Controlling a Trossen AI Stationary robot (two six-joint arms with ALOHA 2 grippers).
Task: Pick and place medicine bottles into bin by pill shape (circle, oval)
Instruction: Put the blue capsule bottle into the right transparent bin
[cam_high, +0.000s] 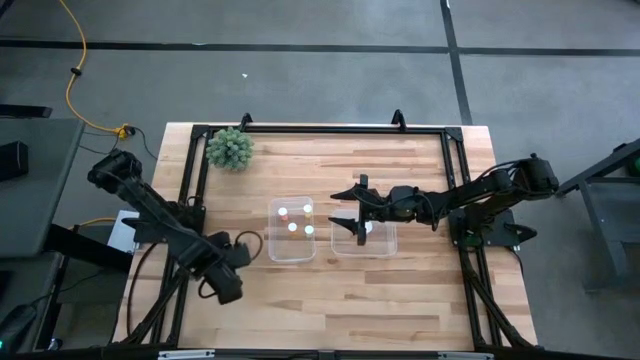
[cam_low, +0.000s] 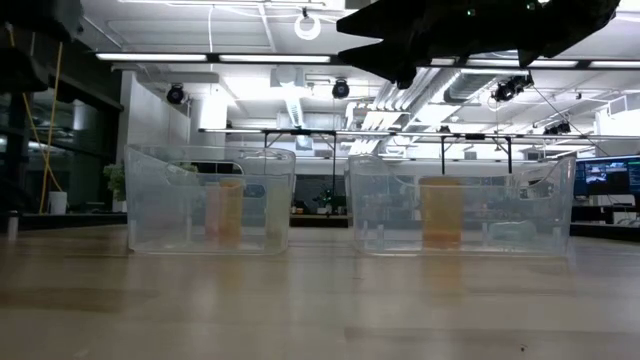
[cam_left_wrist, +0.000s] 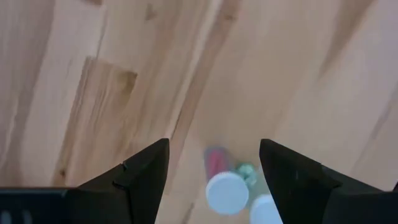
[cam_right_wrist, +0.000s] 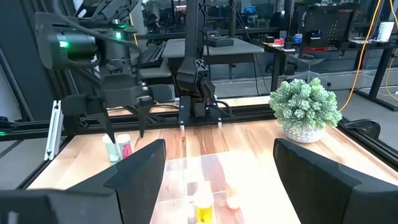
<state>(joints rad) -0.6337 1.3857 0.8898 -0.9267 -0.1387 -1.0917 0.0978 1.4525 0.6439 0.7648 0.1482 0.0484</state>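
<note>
Right now both arms are over the wooden table (cam_high: 400, 290), and neither carries anything. The right gripper (cam_high: 349, 207) hangs above the far-left edge of the right tub (cam_high: 365, 240), its two fingers spread wide apart with nothing between them. That clear tub holds one orange medicine bottle (cam_low: 441, 212), standing upright near its middle.

Beside it, the left tub (cam_high: 292, 230) already has four white-capped bottles (cam_high: 293, 227) inside; from table height I can make out an orange one and paler ones next to it, all upright.

The left gripper (cam_high: 227, 283) sits low near the left tub's front-left corner, and its fingers are also parted wide. Straight ahead of those fingers, two more small bottles (cam_left_wrist: 227, 186) stand on the bare wood, touching or nearly touching each other; one has a reddish body and the other looks greenish-clear. They are between the fingertips' line of sight but not gripped.

A green spiky plant (cam_high: 229, 148) in a small pot stands at the table's far-left corner, apart from everything else.
</note>
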